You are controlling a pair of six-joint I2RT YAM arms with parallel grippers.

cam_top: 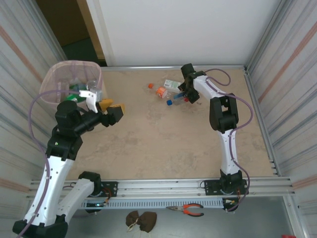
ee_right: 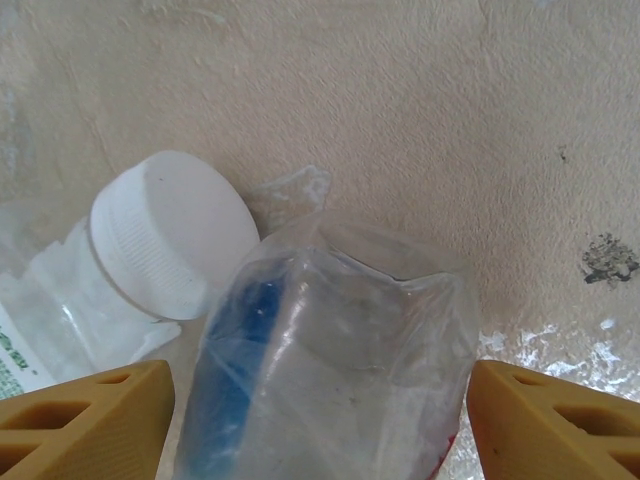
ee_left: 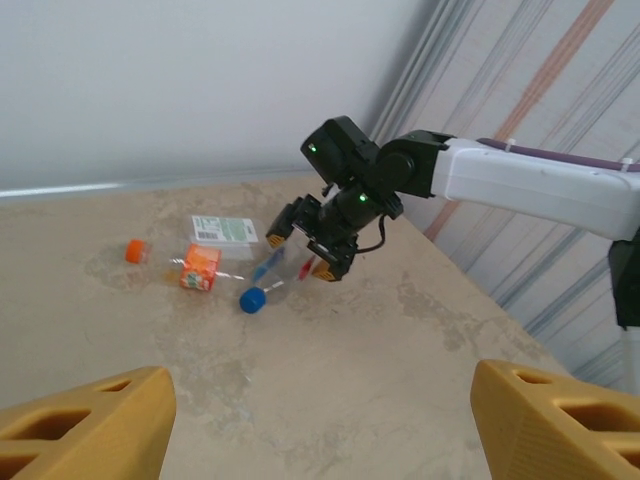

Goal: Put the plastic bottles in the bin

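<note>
several plastic bottles point(cam_top: 166, 91) lie in a loose cluster at the far middle of the table point(cam_top: 163, 144). they are well apart from the bin point(cam_top: 74, 62) at the far left, which already holds a few. the step in hand looks like the pick of a crumpled clear bottle point(ee_right: 330, 370) with blue showing through it. the right gripper point(ee_left: 302, 252) is down over it, jaws apart, one finger on each side of its body. whether the pads touch it yet cannot be told. to do this well, the gripper should close on the middle of the body rather than an end. it should close gently, since thin plastic is likely to buckle and could slip out. a white-capped bottle point(ee_right: 170, 240) lies just beside it and is best kept outside the jaws. a straight lift before any swing toward the bin would avoid dragging the neighbours. the right arm is stretched far forward, wrist bent down at the cluster. the left arm is folded near the bin, the left gripper point(cam_top: 113, 106) apart and empty, pointing toward the table's middle.
</note>
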